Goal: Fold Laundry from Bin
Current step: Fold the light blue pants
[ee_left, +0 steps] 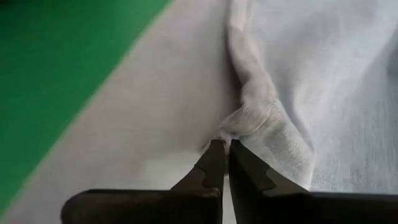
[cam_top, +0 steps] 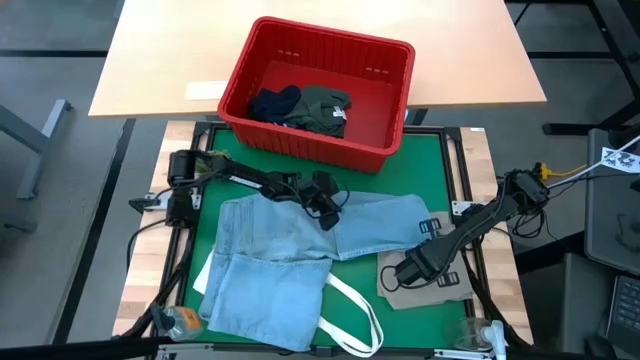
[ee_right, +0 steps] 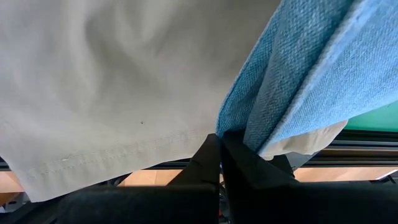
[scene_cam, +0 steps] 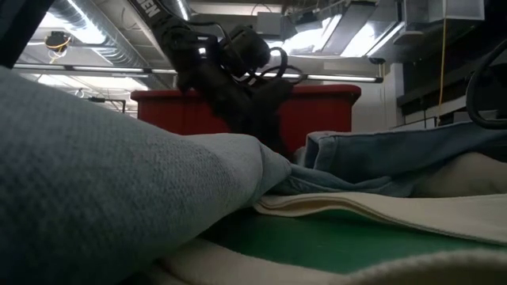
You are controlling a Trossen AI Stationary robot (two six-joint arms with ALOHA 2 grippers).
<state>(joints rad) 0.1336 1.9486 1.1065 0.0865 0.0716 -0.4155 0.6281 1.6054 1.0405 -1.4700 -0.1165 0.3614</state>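
Light blue denim jeans (cam_top: 300, 255) fill the foreground; left gripper (ee_left: 225, 147) pinches a fold, right gripper (ee_right: 219, 142) (pressed together) nips their hem over beige cloth (ee_right: 112, 74).

Jeans (cam_top: 270, 265) of soft, matt woven denim; bin (cam_top: 318, 90) of glossy red plastic; table (cam_top: 160, 50) of smooth pale wood.

Jeans (cam_top: 300, 255) spread flat; bin (cam_top: 385, 150) behind

Both arms are dark and jointed, looped with black cables, ending in slim black notched fingers (ee_left: 214, 168), with white lettering, seemingly, on one link.
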